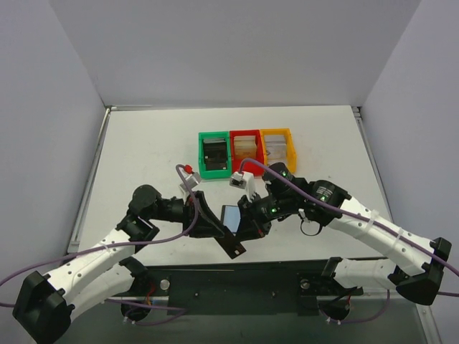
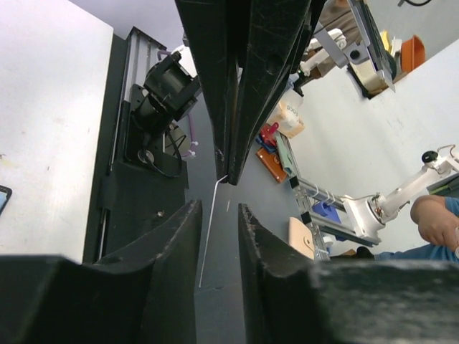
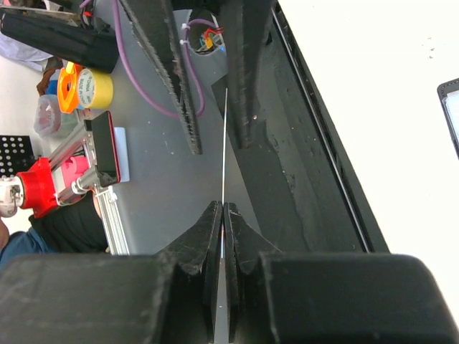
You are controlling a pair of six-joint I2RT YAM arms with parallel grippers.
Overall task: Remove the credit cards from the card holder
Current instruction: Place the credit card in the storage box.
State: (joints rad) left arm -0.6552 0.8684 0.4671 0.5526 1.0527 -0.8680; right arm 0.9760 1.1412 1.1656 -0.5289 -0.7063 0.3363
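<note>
Above the front edge of the table (image 1: 143, 143), the right claw (image 3: 224, 215) is clamped on 1 card (image 3: 224, 143), edge-on inside the parted left claw (image 2: 219, 215). The wallet (image 1: 229, 213) lies open nearby. Next, likely: pass the card to the left claw.

— What do the arms look like?
— White shells on both, left arm (image 1: 86, 265) at seven o'clock and right arm (image 1: 373, 229) at four, with black joints (image 1: 147, 197).
— Cabling?
— A purple cable (image 1: 143, 244) runs along each. Small green lights (image 1: 274, 210) glow on the right one.
— The hands?
— Left hand (image 2: 219, 215) and right hand (image 3: 224, 211) have matte black fingers (image 2: 179, 244) with rough, scuffed edges.
</note>
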